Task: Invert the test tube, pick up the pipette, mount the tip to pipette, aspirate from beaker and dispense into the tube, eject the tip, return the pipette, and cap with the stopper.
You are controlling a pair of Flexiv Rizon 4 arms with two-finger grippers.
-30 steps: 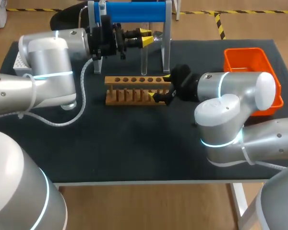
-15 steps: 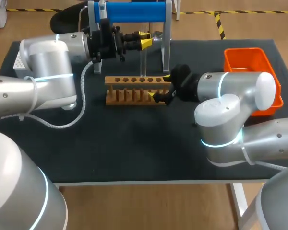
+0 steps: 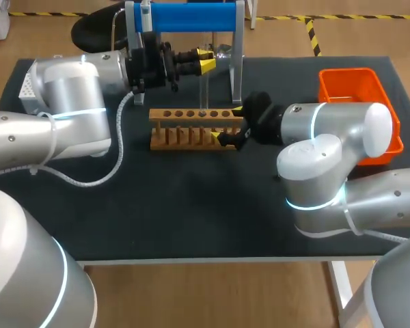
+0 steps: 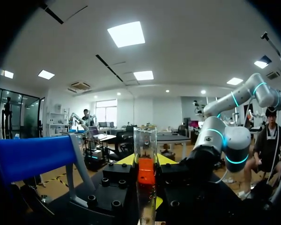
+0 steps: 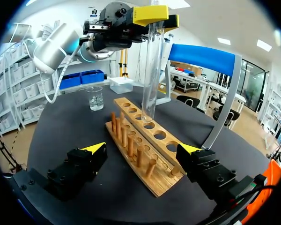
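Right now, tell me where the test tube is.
In the head view the test tube is held upright by the left gripper, toward the table's far side, with its lower end at the row of holes in the wooden rack.

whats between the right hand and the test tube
Part of the wooden rack, pegs and empty holes; the test tube hangs over it. Right wrist view.

Test tube (image 4: 145, 140), lower end cropped

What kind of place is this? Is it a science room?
Probably a science lab with robots. The left tool holds a glass test tube over a wooden rack, and a small beaker stands nearby.
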